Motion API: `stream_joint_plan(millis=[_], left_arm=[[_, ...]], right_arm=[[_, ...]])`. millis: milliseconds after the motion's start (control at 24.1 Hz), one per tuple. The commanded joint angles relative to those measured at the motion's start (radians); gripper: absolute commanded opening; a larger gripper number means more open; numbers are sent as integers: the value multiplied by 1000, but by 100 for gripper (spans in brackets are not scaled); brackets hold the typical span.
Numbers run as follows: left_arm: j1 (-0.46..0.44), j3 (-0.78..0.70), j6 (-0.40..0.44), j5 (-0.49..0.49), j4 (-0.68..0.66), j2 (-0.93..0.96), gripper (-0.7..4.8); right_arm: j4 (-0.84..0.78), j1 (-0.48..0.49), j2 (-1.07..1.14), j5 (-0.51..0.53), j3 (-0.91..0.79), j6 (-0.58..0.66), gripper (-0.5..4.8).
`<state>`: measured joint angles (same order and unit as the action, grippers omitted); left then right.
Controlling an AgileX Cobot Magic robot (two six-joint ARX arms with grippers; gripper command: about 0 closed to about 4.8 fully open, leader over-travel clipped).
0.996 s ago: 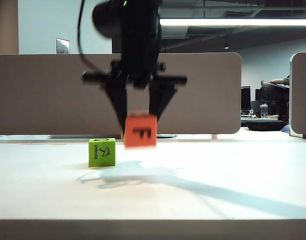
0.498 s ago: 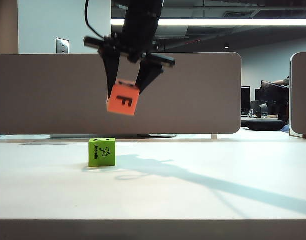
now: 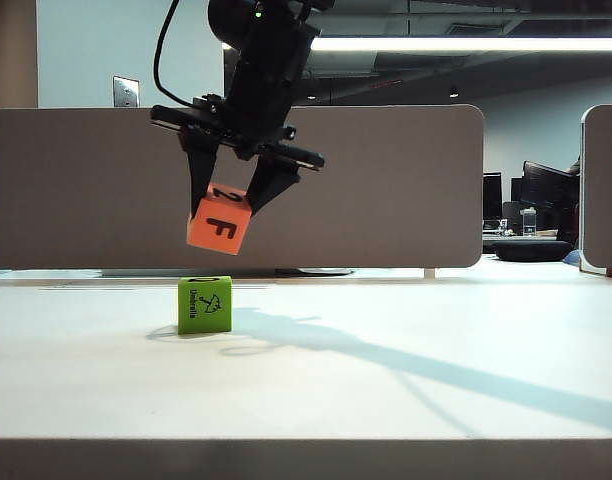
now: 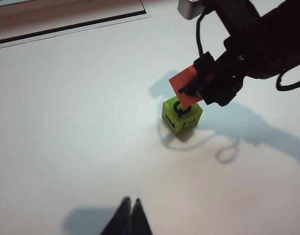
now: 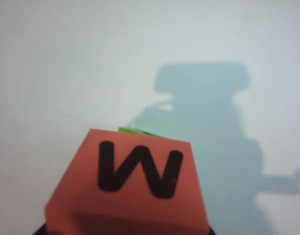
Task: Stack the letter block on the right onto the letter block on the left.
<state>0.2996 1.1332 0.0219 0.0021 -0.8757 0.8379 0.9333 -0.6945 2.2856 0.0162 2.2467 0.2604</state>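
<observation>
Bright overhead strip light (image 3: pixel 466 44), glare on white table (image 3: pixel 406 390), long arm shadow (image 3: pixel 436 370), close orange block (image 5: pixel 130 186) soft-focus

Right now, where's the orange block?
In the exterior view the orange block hangs tilted in the right tool, left of centre, in the air just above the green block and not touching it.

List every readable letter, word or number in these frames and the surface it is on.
"F": orange block, front face, held in the right end effector.
"2": same block, upper face.
"W": same block, right wrist view.
"Umbrella": green block, front face.
Green block's other markings: unclear.
</observation>
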Motion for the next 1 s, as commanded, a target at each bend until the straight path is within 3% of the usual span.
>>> stream_joint_plan(millis=[41, 373, 581, 705, 871, 996], left_arm=[[0, 4, 9, -3, 7, -2, -6], [0, 5, 31, -10, 6, -2, -6], [0, 4, 31, -10, 6, -2, -6], [0, 4, 31, -10, 6, -2, -6], [0, 5, 31, -10, 6, -2, -6], [0, 5, 31, -10, 5, -2, -6]], right_arm=[[-40, -1, 6, 10, 3, -4, 238], [-42, -1, 43, 13, 2, -19, 243], [-42, -1, 46, 13, 2, -23, 315], [-41, 0, 46, 13, 2, -23, 317], [-42, 0, 46, 28, 2, -23, 376], [-48, -1, 46, 54, 4, -22, 382]])
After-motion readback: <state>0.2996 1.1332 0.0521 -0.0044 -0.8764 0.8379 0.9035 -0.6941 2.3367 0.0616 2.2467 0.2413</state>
